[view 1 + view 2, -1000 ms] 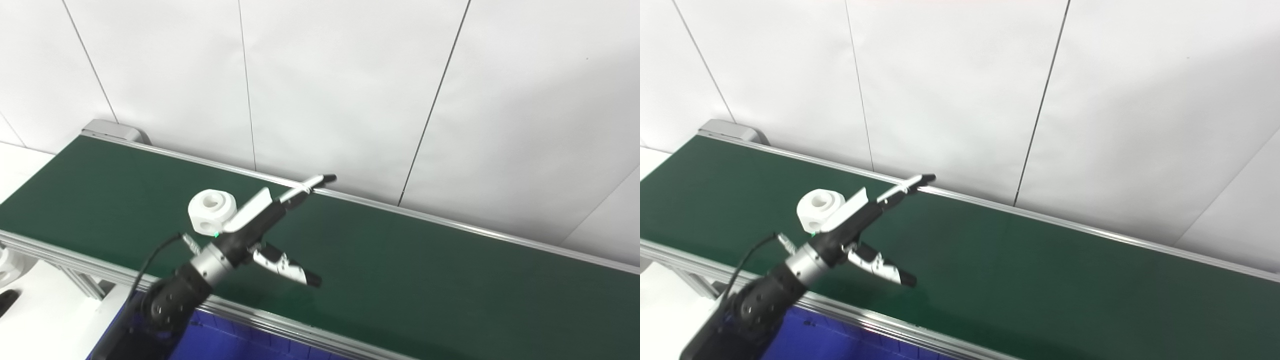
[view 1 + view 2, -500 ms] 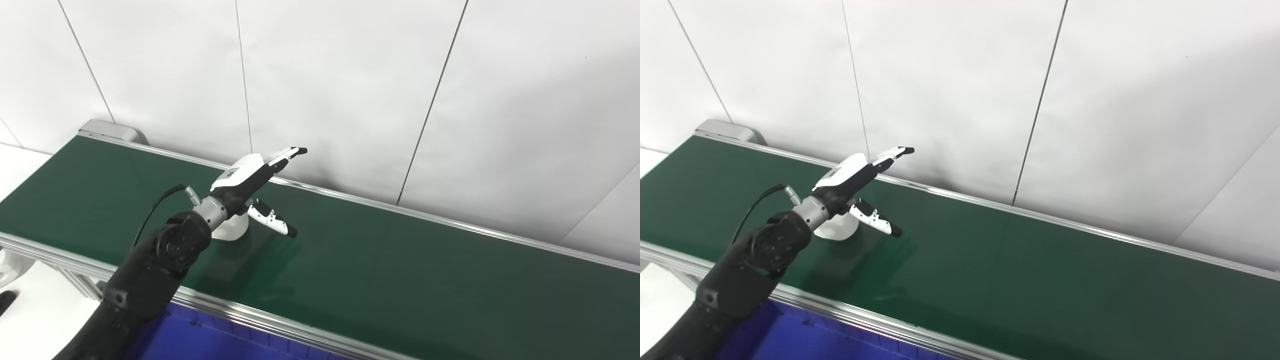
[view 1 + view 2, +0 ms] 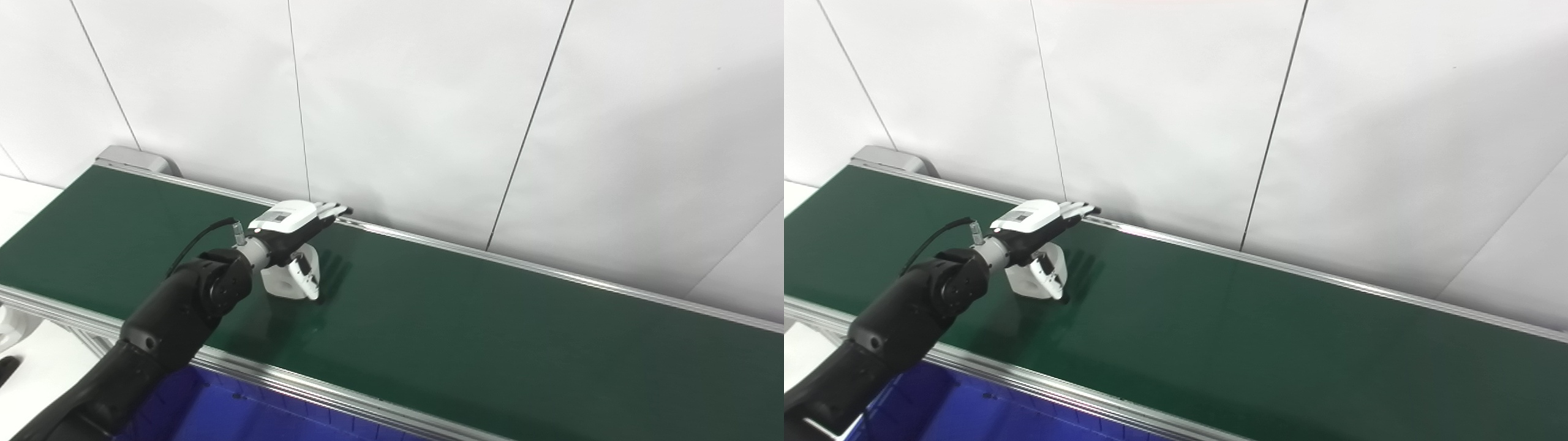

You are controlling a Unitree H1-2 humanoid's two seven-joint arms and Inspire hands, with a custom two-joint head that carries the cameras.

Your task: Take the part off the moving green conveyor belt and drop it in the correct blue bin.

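On the green belt point(image 3: 490, 318), your left hand point(image 3: 293, 228) has dropped over the white part point(image 3: 288, 280) since half a second ago — thumb down its near face, fingers flat above (not clamped yet). Close now — the blue bin point(image 3: 257, 416) waits below.

Matt green conveyor belt point(image 3: 490, 331), brushed metal rails point(image 3: 343, 398), glossy white plastic part point(image 3: 285, 286).

The left arm point(image 3: 177, 315) is matte black with rounded joint housings. A silver metal wrist collar point(image 3: 250, 252) joins it to a white-shelled hand point(image 3: 293, 229) with black fingertips. A thin black cable point(image 3: 195, 242) loops to a small silver plug beside the collar.
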